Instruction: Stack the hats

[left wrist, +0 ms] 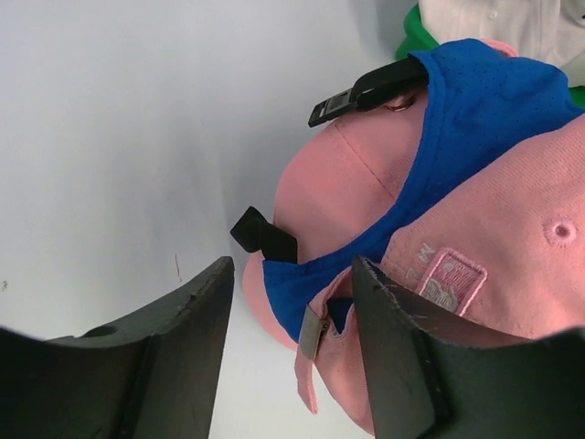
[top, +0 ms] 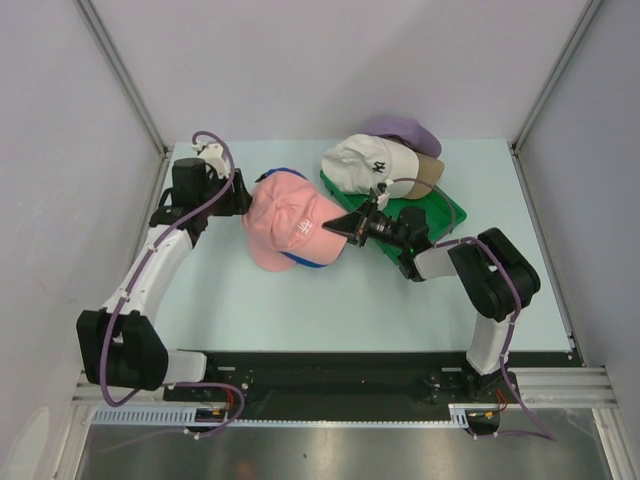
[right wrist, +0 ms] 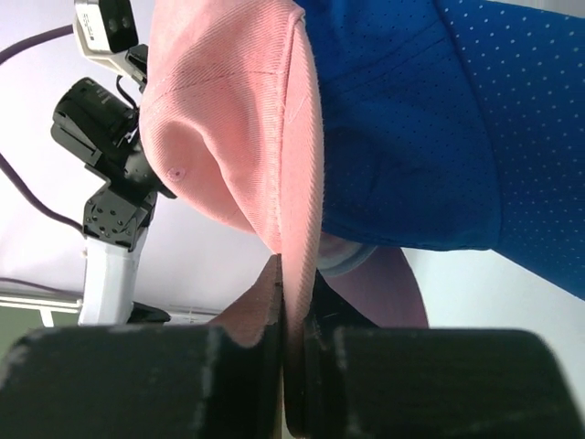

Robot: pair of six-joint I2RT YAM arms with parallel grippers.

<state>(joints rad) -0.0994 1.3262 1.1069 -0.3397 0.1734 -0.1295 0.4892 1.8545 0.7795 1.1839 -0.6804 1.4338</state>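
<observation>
The pink cap (top: 290,225) lies over the royal blue cap (top: 303,261) on the table, left of centre. My right gripper (top: 345,225) is shut on the pink cap's brim (right wrist: 297,274), with the blue cap (right wrist: 411,137) beside it. My left gripper (top: 240,195) is open at the back of the pink cap (left wrist: 494,265). The cap's strap buckle (left wrist: 313,334) hangs between its fingers (left wrist: 393,357). The blue cap (left wrist: 475,119) shows under the pink one. The white cap (top: 365,165) sits on the tan cap (top: 428,170) and the lavender cap (top: 405,130) at the back.
The green tray (top: 448,210) lies under the white, tan and lavender caps, right of centre; its corner shows in the left wrist view (left wrist: 416,32). Grey walls close the table's left, right and back sides. The left arm (right wrist: 110,165) shows in the right wrist view.
</observation>
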